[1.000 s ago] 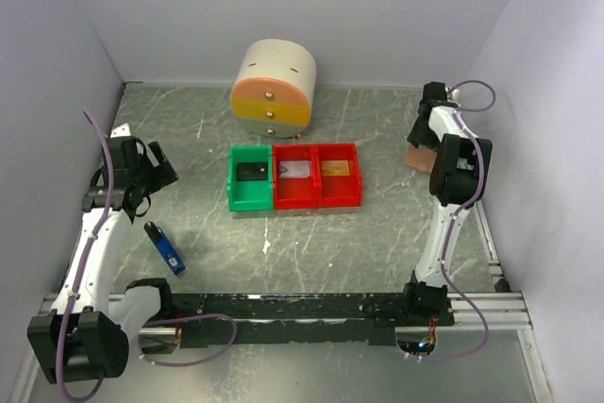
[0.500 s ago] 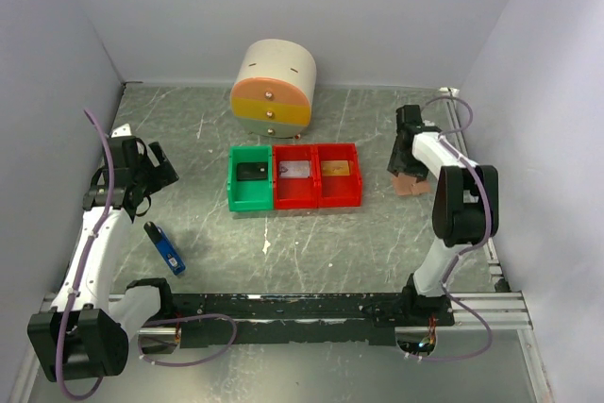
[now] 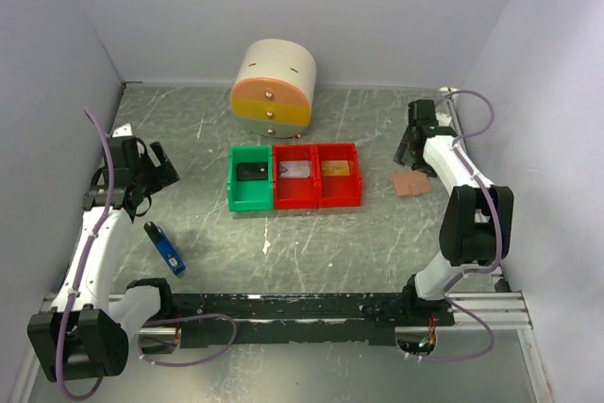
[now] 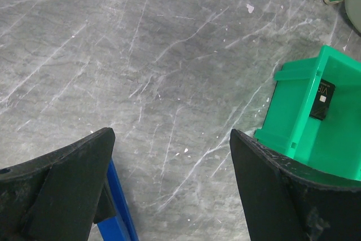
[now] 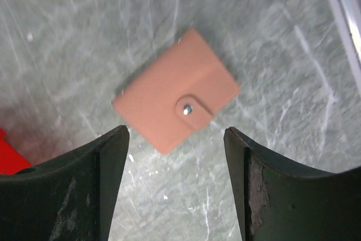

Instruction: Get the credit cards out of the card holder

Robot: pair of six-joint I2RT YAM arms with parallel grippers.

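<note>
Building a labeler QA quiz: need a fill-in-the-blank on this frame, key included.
1. The card holder lies flat on the ___, outside every bin.
2. The right hand hangs above it with jaws ___, touching nothing.
3. The green bin holds one ___ card.
4. Beside the green bin stand ___ red bins.
Missing words: table; open; black; two.

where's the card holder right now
In the top view the card holder lies flat on the table at the right, just beyond the right-hand red bin, closed with its snap facing up.
</note>
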